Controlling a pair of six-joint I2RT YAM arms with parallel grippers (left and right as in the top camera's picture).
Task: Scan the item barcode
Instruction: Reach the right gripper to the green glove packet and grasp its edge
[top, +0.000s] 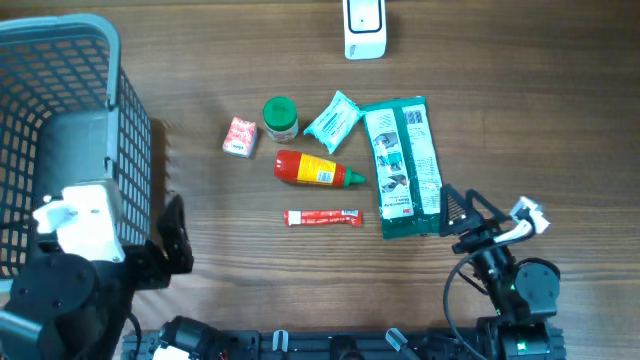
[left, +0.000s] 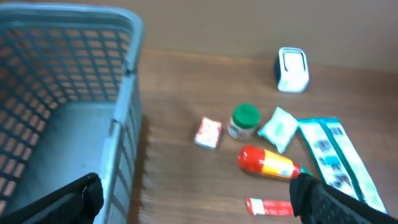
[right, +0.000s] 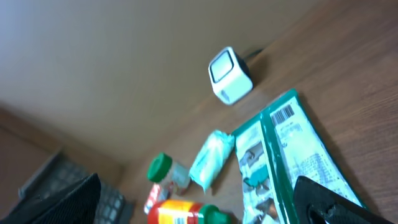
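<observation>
A white barcode scanner (top: 364, 28) stands at the table's far edge. Several items lie in the middle: a small red box (top: 240, 137), a green-lidded jar (top: 280, 118), a teal pouch (top: 332, 121), a red and yellow bottle (top: 317, 170), a flat red tube (top: 322, 217) and a long green package (top: 405, 165). A barcode (right: 283, 115) shows on the package in the right wrist view. My right gripper (top: 468, 222) is open at the package's near end. My left gripper (top: 172, 240) hangs open beside the basket, holding nothing.
A grey-blue mesh basket (top: 125, 110) fills the left side of the table, its near wall close to my left arm. The scanner (right: 229, 76) also shows in the right wrist view, beyond the package (right: 280, 155). Bare wood lies along the front edge.
</observation>
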